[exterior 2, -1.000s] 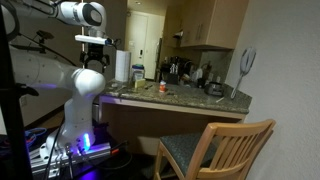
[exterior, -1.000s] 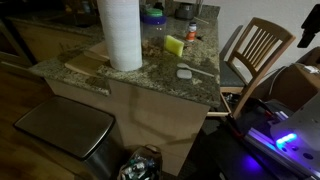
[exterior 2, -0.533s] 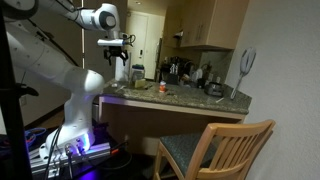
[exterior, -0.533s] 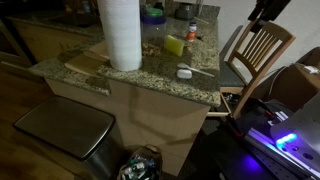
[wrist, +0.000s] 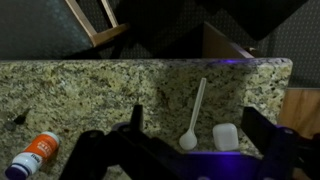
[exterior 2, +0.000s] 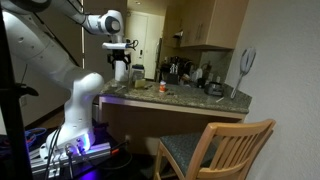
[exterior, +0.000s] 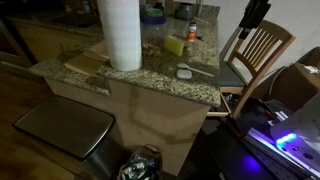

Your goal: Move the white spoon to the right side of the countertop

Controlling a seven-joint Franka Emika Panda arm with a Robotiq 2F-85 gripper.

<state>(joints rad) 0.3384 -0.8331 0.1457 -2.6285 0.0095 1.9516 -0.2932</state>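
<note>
The jaws stand released in the wrist view, wide apart with nothing between them. Beneath them the white spoon (wrist: 193, 115) lies flat on the granite bench (wrist: 90, 95). Its bowl is just beside a small white block (wrist: 225, 137), and an orange bottle (wrist: 35, 152) lies well apart. The handle runs across the jaws' closing line. A straight descent onto mid-handle, clear of the block and with the tips down to the stone, would likely suit so thin a handle.

In an exterior view the jaws hang high above the bench (exterior: 150, 68), near its edge. The white spoon (exterior: 186, 72) lies near that edge, apart from the yellow sponge (exterior: 175, 45) and the paper-towel roll (exterior: 120, 35).

In an exterior view the arm (exterior 2: 100, 22) carries the jaws above the bench (exterior 2: 190, 100) end. The spoon is too small to make out there.
</note>
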